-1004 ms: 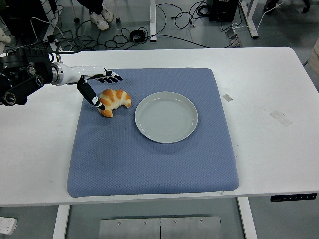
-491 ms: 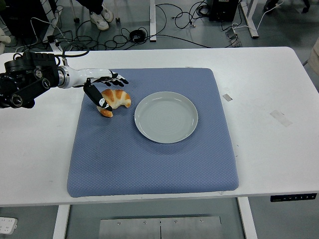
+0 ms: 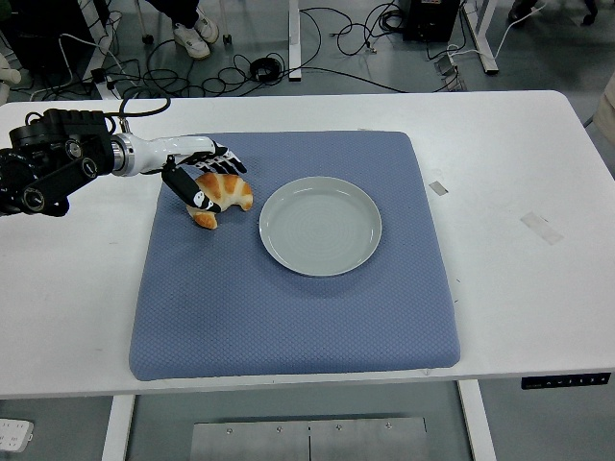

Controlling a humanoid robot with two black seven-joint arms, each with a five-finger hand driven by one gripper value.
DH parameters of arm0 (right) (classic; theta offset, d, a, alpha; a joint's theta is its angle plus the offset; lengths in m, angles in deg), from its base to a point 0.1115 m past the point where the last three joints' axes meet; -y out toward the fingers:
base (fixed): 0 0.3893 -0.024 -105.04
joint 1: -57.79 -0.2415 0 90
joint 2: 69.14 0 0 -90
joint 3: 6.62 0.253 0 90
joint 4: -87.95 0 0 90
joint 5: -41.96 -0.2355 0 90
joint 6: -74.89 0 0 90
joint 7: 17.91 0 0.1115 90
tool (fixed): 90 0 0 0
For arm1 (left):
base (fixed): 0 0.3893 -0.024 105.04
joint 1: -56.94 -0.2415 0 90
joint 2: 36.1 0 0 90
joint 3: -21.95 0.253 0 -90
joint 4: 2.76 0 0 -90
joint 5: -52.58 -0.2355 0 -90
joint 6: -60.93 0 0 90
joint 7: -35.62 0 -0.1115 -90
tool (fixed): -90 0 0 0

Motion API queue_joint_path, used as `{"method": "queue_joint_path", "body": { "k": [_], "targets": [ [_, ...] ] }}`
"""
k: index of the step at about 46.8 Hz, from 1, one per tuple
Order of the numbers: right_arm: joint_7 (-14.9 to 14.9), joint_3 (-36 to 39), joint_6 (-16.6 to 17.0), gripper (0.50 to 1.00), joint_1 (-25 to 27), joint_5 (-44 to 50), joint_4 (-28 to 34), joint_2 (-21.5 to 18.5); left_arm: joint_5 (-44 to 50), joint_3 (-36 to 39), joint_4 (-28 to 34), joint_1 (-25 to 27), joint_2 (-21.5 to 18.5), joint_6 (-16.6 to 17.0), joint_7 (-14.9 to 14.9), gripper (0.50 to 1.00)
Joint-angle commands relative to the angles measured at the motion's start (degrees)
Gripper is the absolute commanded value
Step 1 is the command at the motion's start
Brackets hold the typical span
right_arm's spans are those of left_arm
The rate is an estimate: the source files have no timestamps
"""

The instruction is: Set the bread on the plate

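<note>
Nearest you, the white counter (image 3: pixel 538 317) carries a blue mat (image 3: pixel 288 307) that covers most of its middle. On the mat, slightly past its centre, sits the grey plate (image 3: pixel 320 226), upright with nothing on it. At about nine o'clock from the plate, just beside its rim but not touching, you have the bread (image 3: pixel 221 193), a croissant lying on the mat near the mat's far left corner. Your left robot hand (image 3: pixel 200 173) comes in from the left edge and sits over the bread's left end: the thumb (image 3: pixel 184 188) curves down along the bread's left side, and the other fingers (image 3: pixel 227 165) stretch across its far edge at about twelve o'clock. The hand is cupped around the bread, but you cannot tell whether it really grips it or only touches it; the bread seems to rest on the mat. The black arm (image 3: pixel 48 168) behind the hand hangs over the counter's far left part. On the right of the counter, two small pieces of tape (image 3: pixel 438 187) lie flat, one just beside the mat and the other farther right. Beyond the far edge, cables (image 3: pixel 259 67) run across the floor.
</note>
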Motion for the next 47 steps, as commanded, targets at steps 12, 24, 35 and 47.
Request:
{"method": "queue_joint_path", "body": {
  "k": [12, 24, 35, 47],
  "targets": [
    [-0.05, 0.00, 0.00, 1.000, 0.04, 0.00, -0.03, 0.00, 0.55, -0.08, -0.01, -0.30, 0.00, -0.04, 0.00, 0.737],
    [-0.05, 0.00, 0.00, 1.000, -0.05, 0.00, -0.03, 0.00, 1.52, 0.01, -0.01, -0.30, -0.09, -0.04, 0.00, 0.683],
    [0.04, 0.00, 0.00, 1.000, -0.05, 0.00, -0.03, 0.00, 1.52, 0.01, -0.01, -0.30, -0.09, -0.13, 0.00, 0.642],
    [0.04, 0.09, 0.00, 1.000, 0.04, 0.00, -0.03, 0.00, 1.61, -0.69, -0.01, -0.04, -0.44, -0.21, 0.00, 0.628]
  ]
}}
